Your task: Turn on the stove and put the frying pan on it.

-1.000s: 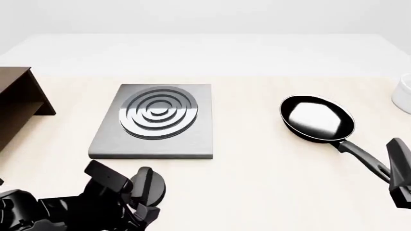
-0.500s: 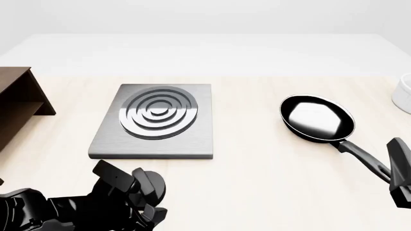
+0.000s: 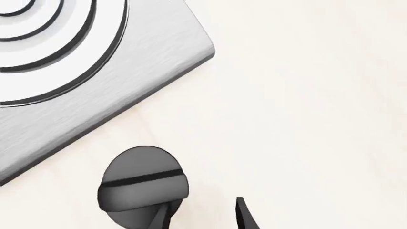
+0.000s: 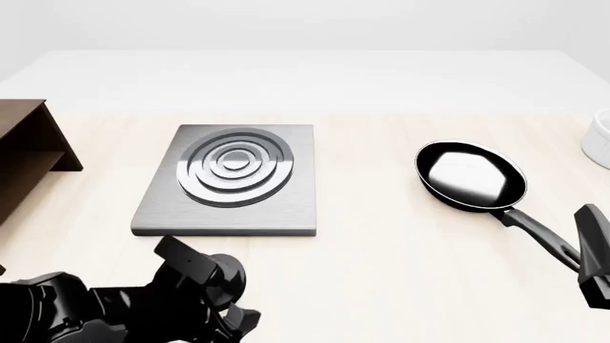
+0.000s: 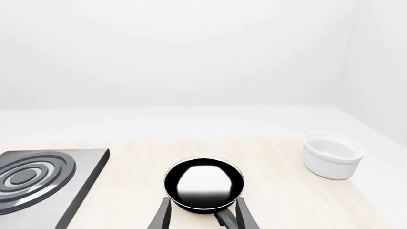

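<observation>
The stove [image 4: 228, 179] is a flat grey plate with silver burner rings, left of centre; one corner of the stove [image 3: 95, 71] shows in the left wrist view. Its black oval knob [image 3: 143, 191] lies on the table just in front of that corner. My left gripper [image 3: 203, 219] is open, one fingertip [image 3: 162, 217] over the knob's edge and the other beside it. From the front, the left gripper [image 4: 233, 300] largely covers the knob. The frying pan [image 4: 472, 175] rests right of the stove. My right gripper [image 5: 203, 219] is open, with the pan's handle [image 5: 224, 218] between its fingers.
A white cup [image 4: 601, 139] stands at the right edge of the table, beyond the pan. A brown wooden shelf [image 4: 28, 150] stands at the left edge. The pan's long handle [image 4: 543, 239] points toward the front right, where the right gripper [image 4: 591, 257] sits.
My left arm has moved right and forward along the table's front, coming over the knob. The right arm, the pan and the stove have not moved.
</observation>
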{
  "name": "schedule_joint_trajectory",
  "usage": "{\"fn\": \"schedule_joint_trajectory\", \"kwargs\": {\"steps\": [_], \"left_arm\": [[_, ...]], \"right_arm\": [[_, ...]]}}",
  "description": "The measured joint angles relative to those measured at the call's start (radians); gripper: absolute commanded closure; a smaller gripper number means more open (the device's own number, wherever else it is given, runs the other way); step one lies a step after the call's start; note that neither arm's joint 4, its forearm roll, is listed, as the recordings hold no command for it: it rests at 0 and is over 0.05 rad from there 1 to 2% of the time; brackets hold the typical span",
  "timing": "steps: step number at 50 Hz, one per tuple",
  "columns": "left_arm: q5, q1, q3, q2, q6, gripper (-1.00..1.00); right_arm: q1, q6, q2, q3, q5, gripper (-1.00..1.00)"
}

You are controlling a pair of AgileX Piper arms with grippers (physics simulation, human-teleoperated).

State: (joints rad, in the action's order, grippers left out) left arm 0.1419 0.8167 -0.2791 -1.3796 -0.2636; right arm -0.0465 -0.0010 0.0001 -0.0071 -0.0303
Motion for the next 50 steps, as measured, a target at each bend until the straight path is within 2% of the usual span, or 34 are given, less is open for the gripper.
{"fn": "schedule_joint_trajectory", "kwargs": {"steps": [31,50], "left_arm": [[-0.066,0.010,-0.045,0.035,0.019,-1.00],[-0.336,0.062,-0.119,0.327,0.030,-1.00]], "right_arm": [[0.000,0.002,0.000,0.000,-0.002,-1.00],[-0.001,0.000,0.000,0.001,-0.002,-1.00]]}}
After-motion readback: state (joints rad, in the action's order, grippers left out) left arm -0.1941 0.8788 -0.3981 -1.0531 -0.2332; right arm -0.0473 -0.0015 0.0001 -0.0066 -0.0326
